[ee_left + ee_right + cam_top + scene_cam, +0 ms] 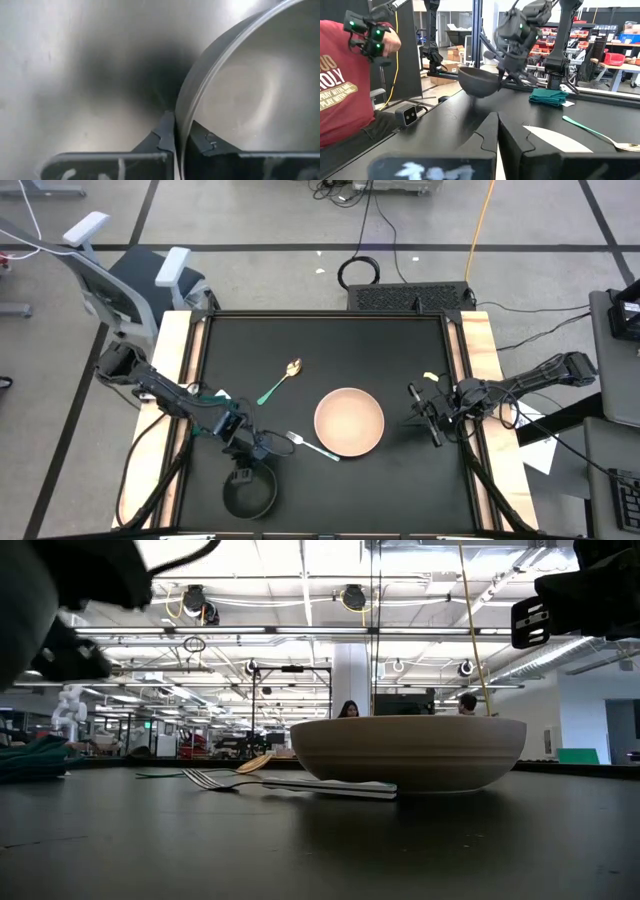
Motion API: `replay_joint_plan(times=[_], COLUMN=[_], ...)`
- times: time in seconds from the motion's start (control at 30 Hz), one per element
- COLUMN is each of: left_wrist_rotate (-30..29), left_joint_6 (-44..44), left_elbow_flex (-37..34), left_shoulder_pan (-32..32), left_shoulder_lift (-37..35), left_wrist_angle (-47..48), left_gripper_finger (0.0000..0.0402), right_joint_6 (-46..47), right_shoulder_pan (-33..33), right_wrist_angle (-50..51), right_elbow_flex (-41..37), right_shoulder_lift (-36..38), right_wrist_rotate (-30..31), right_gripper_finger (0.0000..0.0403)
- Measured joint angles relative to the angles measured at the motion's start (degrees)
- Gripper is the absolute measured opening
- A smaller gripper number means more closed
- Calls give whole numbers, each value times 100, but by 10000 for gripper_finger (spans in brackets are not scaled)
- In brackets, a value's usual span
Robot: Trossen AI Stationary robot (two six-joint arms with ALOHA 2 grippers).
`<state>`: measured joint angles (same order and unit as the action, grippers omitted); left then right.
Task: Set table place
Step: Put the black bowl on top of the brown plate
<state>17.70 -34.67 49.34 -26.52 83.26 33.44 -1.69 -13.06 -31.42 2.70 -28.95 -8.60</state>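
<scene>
At the lower left of the high view, the left gripper (243, 463) is clamped on the rim of the one round black bowl (249, 495), a stiff, light, slick shell best pinched at its thin edge. Farther up lie one silver fork (311, 446), one pinkish-beige round bowl (349, 421) and one gold-bowled, green-handled spoon (279, 381). The right gripper (424, 417) waits closed and empty at centre right above the matte black table (400, 340).
</scene>
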Motion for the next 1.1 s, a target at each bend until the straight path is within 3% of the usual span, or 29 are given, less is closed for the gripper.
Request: replay_joint_plan(times=[0.5,1.1], left_wrist_rotate=[-778,-924], left_joint_6=[1600,2751], left_elbow_flex=[1909,2061], left_shoulder_pan=[976,2045], left_shoulder_lift=[-4,-4], left_wrist_angle=[1243,-39], left_gripper_finger=[7,6], right_joint_6=[-48,-66], right_shoulder_pan=[2,2], right_wrist_angle=[-2,-7], right_elbow_flex=[0,0], right_shoulder_lift=[0,0], right_wrist_rotate=[0,0], right_gripper_finger=[0,0])
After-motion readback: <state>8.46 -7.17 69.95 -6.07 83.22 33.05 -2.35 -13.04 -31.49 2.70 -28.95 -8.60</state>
